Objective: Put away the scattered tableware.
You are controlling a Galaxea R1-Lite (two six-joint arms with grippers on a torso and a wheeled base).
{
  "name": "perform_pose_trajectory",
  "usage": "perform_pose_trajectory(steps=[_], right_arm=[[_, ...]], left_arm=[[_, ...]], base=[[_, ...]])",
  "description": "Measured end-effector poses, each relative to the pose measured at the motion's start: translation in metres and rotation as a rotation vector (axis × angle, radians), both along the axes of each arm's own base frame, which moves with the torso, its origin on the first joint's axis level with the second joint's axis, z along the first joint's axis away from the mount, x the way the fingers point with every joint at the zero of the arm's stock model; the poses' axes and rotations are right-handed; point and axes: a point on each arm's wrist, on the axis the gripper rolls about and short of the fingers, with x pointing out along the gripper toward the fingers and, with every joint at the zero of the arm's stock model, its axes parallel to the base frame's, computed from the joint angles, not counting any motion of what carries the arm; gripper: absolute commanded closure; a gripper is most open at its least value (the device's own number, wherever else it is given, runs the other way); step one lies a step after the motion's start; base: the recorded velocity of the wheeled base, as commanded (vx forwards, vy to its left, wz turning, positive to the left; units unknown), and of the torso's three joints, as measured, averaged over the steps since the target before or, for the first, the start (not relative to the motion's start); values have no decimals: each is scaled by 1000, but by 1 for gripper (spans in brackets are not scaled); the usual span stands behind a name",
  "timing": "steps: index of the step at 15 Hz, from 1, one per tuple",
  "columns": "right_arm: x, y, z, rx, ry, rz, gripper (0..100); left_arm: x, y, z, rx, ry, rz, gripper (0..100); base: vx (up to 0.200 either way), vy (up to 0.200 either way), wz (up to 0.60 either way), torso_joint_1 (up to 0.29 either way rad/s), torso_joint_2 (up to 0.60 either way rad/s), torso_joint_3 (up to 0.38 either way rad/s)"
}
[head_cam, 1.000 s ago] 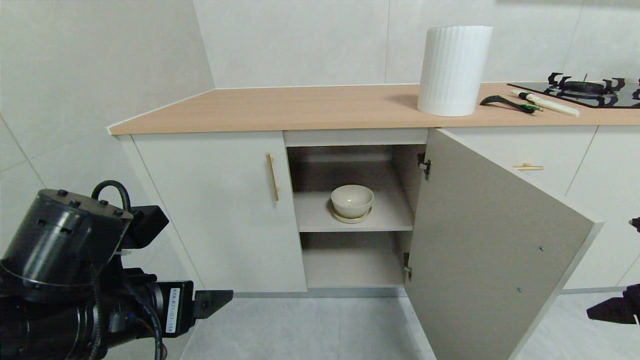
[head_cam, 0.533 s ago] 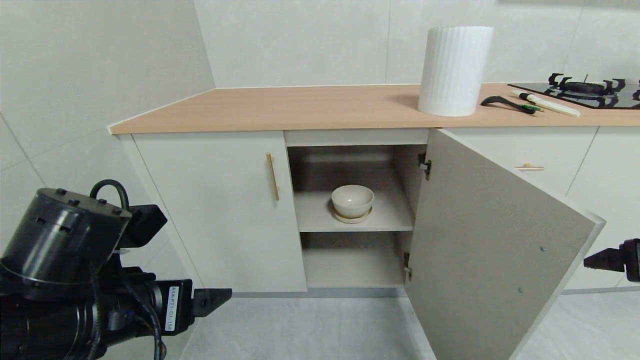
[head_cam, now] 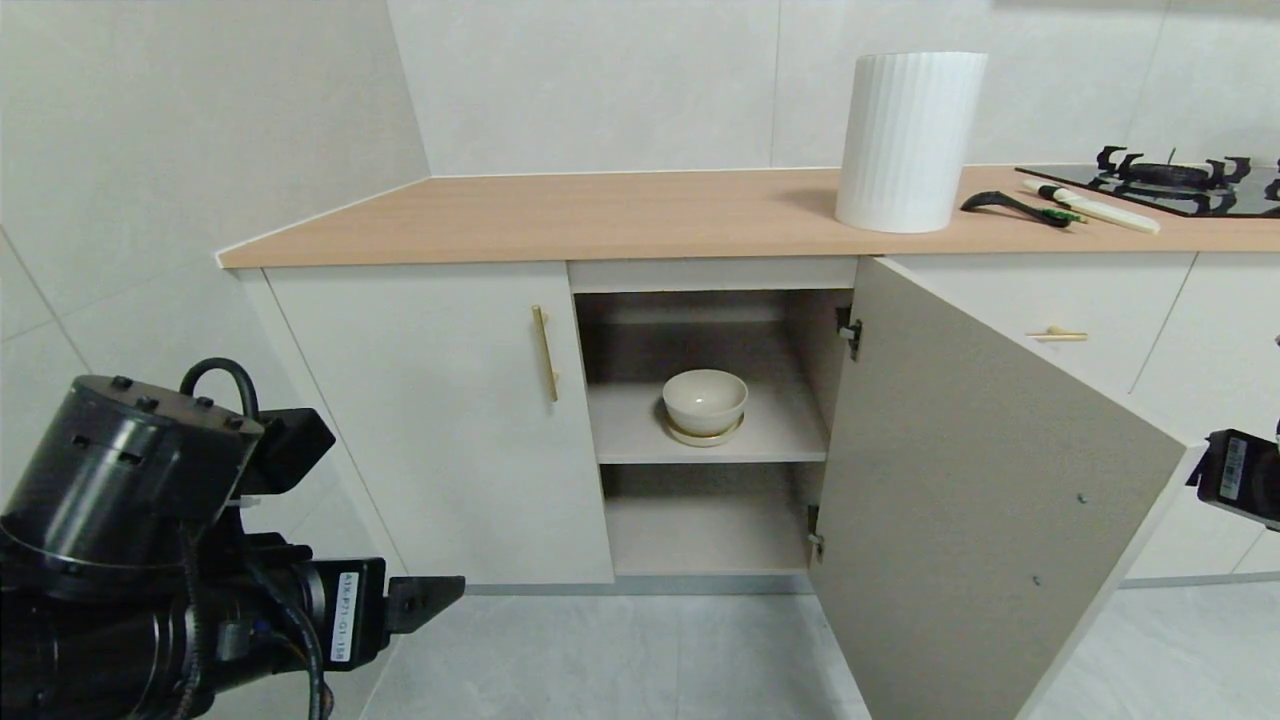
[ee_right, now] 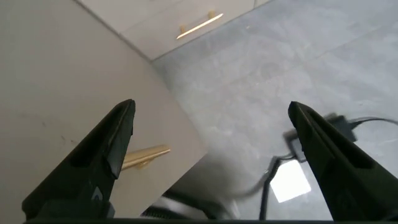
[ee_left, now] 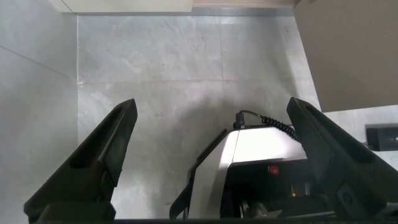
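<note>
Bowl sits on the cabinet shelf, and the open door has its free edge just left of the right gripper — jaws wide, nearer arm — while the left gripper, equally wide, hangs low, far left.

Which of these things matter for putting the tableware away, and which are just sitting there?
For the job:
bowl on its saucer on the cabinet shelf
open cabinet door
black spoon and pale utensil on the countertop

Just lying about:
white ribbed canister
gas hob
</note>
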Motion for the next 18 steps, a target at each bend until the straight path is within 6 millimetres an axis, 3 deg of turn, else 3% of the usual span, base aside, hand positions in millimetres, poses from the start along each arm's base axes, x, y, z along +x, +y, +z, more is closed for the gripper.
perform_pose_trajectory(steps=[5, 14, 18], right_arm=[[0, 14, -6, 34, 23, 71, 0], [-13, 79, -29, 87, 101, 320, 0], [1, 108, -39, 94, 67, 413, 0]], left_arm=[[0, 0, 0, -1, -1, 0, 0], [-1, 0, 3, -9, -11, 0, 0], [-3, 1, 5, -17, -23, -2, 0]], base=[[0, 0, 0, 0, 0, 0], [0, 0, 0, 0, 0, 0], [0, 0, 0, 0, 0, 0]])
